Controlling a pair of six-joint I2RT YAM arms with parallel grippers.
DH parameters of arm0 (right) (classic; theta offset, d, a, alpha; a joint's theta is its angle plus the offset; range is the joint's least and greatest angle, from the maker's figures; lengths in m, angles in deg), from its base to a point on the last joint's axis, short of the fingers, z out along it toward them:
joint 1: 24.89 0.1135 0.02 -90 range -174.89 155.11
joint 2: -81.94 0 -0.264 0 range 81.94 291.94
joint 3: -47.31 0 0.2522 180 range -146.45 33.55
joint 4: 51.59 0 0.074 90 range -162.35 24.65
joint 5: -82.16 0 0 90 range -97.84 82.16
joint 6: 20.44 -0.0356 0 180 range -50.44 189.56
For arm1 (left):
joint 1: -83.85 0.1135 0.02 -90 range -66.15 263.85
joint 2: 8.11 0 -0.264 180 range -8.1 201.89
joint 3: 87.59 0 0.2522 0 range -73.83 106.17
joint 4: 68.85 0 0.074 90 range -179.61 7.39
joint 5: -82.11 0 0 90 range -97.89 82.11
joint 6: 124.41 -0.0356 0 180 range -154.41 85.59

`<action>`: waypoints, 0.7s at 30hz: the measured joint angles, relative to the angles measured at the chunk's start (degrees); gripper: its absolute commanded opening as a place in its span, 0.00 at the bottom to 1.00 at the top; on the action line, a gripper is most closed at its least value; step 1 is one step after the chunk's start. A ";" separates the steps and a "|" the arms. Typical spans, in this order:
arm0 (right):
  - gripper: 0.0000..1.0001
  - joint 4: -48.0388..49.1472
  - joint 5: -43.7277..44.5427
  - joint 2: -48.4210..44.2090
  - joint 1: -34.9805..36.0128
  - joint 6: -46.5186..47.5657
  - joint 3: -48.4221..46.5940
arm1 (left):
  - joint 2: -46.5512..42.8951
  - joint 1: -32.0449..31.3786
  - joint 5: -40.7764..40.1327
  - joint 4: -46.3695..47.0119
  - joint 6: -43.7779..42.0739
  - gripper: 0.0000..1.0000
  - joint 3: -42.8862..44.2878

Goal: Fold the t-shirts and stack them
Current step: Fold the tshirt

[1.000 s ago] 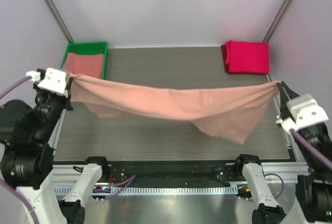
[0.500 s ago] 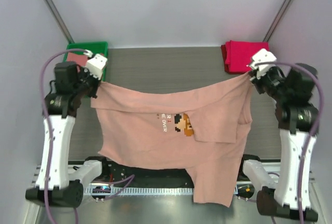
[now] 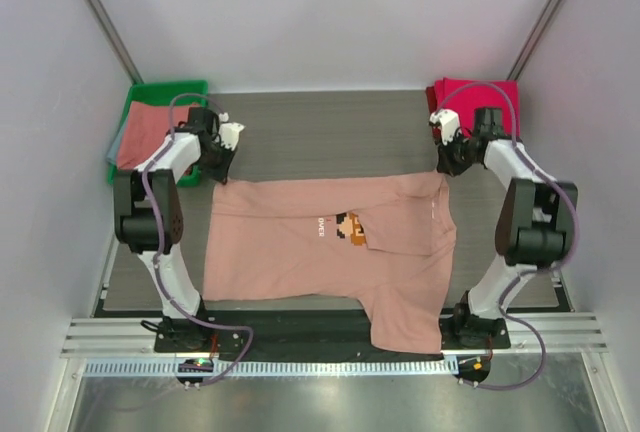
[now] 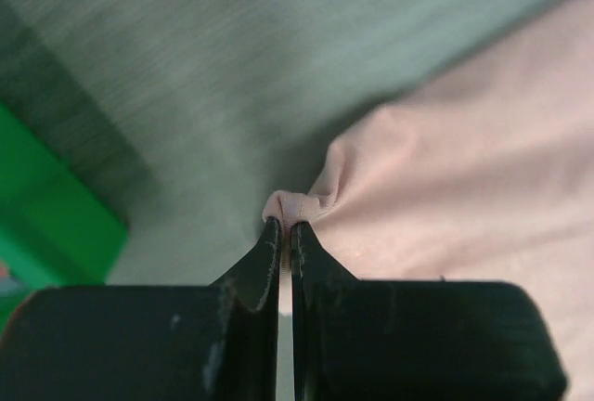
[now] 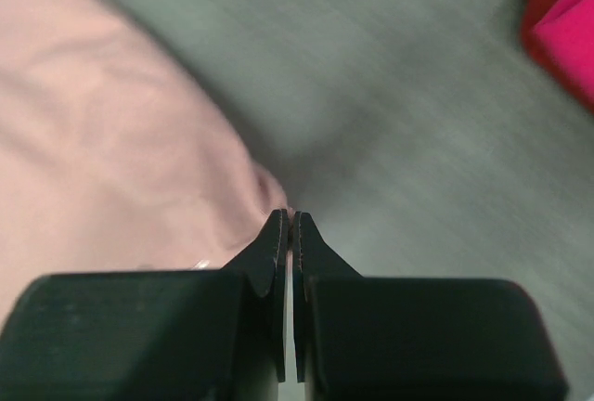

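Note:
The salmon-pink t-shirt (image 3: 320,252) with a pixel-art print lies spread on the table, one part hanging over the near edge at the right. My left gripper (image 3: 216,174) is shut on its far left corner; the pinched cloth (image 4: 290,206) shows between the jaws. My right gripper (image 3: 446,170) is shut on the far right corner (image 5: 269,192). A folded magenta t-shirt (image 3: 478,109) lies at the far right corner and shows in the right wrist view (image 5: 566,20). Another salmon t-shirt (image 3: 150,132) lies in the green bin.
The green plastic bin (image 3: 165,89) stands at the far left corner, partly off the table; it also shows in the left wrist view (image 4: 51,225). The grey table (image 3: 330,132) has bare surface behind the shirt. Frame posts run up at both back corners.
Both arms have swung the hanging shirt forward and down. It now lies flat on the table with its print facing up, the grippers low at its far corners.

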 measured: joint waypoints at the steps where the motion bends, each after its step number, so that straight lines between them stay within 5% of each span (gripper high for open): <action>1: 0.01 0.98 0.59 3.61 0.00 -0.17 -2.38 | 2.84 0.00 -0.63 0.55 0.59 0.00 2.01; 8: 0.01 3.98 3.13 23.28 0.00 -2.54 -21.90 | 13.92 -0.15 -3.45 2.54 3.02 0.00 15.67; 21: 0.01 5.35 5.38 43.50 1.38 -6.08 -46.47 | 28.09 -0.59 -10.27 5.33 4.07 0.00 32.96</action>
